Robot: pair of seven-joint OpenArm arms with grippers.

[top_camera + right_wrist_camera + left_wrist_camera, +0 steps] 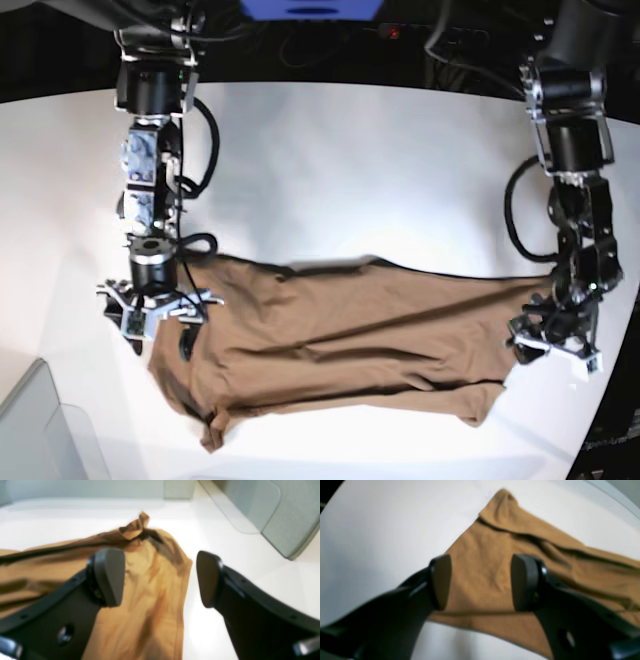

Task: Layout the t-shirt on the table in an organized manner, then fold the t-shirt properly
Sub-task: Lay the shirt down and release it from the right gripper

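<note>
Brown shirt (340,345) spread wide across the near part of the white table (330,170), lying mostly flat with long creases running side to side. One end bunched into a crumpled peak (140,522), seen from the right wrist. Left claw (481,582) hanging over a corner of the shirt, jaws spread apart, nothing pinched between the pads, cloth lying flat beneath. Right claw (160,577) likewise gaping wide above the shirt's edge, one pad over fabric, the other over bare table. No grip on either side. Arms well apart, one at each end of the shirt.
</note>
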